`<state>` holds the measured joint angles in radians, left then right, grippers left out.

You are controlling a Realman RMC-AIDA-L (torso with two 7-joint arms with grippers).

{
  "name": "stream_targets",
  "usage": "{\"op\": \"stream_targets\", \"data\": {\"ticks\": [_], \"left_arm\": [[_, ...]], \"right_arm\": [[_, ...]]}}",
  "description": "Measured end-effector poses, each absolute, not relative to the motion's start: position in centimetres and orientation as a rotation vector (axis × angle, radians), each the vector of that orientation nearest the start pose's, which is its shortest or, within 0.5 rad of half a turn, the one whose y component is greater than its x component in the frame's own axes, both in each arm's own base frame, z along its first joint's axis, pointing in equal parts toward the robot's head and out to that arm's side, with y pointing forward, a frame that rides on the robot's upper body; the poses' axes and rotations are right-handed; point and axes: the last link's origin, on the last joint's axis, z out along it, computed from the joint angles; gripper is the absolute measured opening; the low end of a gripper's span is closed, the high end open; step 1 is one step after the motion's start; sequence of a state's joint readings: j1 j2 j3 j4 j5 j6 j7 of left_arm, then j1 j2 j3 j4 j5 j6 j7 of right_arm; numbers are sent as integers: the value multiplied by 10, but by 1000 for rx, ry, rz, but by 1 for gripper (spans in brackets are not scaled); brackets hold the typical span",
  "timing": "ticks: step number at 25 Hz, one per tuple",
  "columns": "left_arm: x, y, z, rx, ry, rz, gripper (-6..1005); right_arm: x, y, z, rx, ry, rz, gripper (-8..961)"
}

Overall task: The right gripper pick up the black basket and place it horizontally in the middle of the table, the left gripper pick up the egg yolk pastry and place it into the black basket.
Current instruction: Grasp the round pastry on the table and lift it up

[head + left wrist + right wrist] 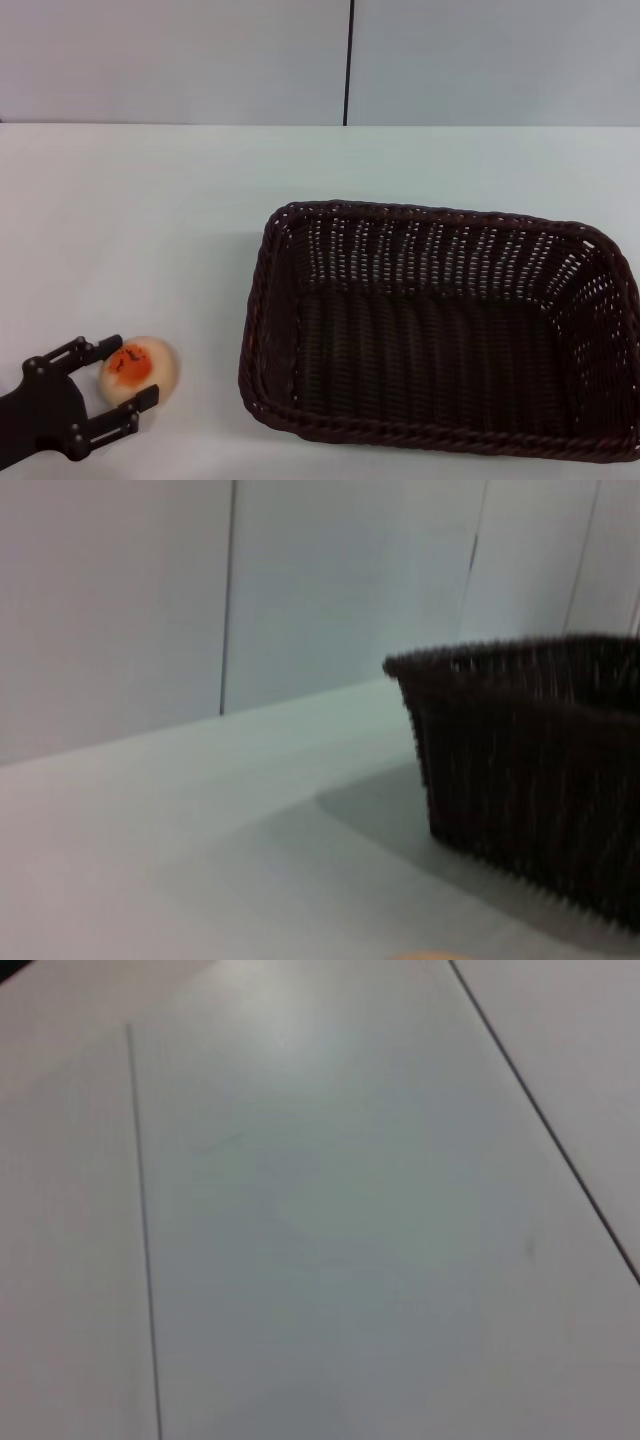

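One basket (440,345), one pastry (140,369), one gripper in view: stock of the white worktop (150,220) at this moment

Item, black basket: woven, rectangular, set flat with its long side across the middle-right of the worktop, open side up, nothing inside. The left wrist view shows one corner (530,770) of it standing ahead of that arm. The placing half of the task is not yet done

Item, egg yolk pastry: round, cream, with an orange patch on top; it rests on the worktop at the near left, well apart from the basket

Item, left gripper (110,378): low at the near left corner, fingers (75,352) spread open with one on either side of the pastry, at or just short of its sides, not yet closed on it

Item, right gripper: not seen in the head view; its own camera shows only plain pale surface, so the state of its fingers cannot be told

Step in hand, as judged: the grasp of the pastry. Done well, the fingers close gently and evenly about its widest part, since a soft bun may dent or roll out; then lift straight up, high enough to pass over the braided rim, and release low above the basket floor

Count: baskets one, pastries one, grippers seen one
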<state>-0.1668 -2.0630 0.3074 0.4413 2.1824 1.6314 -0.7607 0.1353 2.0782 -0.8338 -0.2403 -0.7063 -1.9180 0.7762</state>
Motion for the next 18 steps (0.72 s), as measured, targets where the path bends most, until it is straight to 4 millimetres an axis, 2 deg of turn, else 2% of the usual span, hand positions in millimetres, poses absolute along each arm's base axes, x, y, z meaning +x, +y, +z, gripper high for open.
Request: {"op": "stream_targets", "data": {"ticks": [9,15,18], "left_arm": [[-384,179,-10,-2444,-480,-556,587],[-378,180,9,-2314,-437,-666,453],[-365,182,22,-2264,-367,-791,375]], "right_arm": [[334,203,66,-1430,423,1391,684],[340,199,59,-1363,494,1388,684],[344,197,58,-1332,521,1379,684]]}}
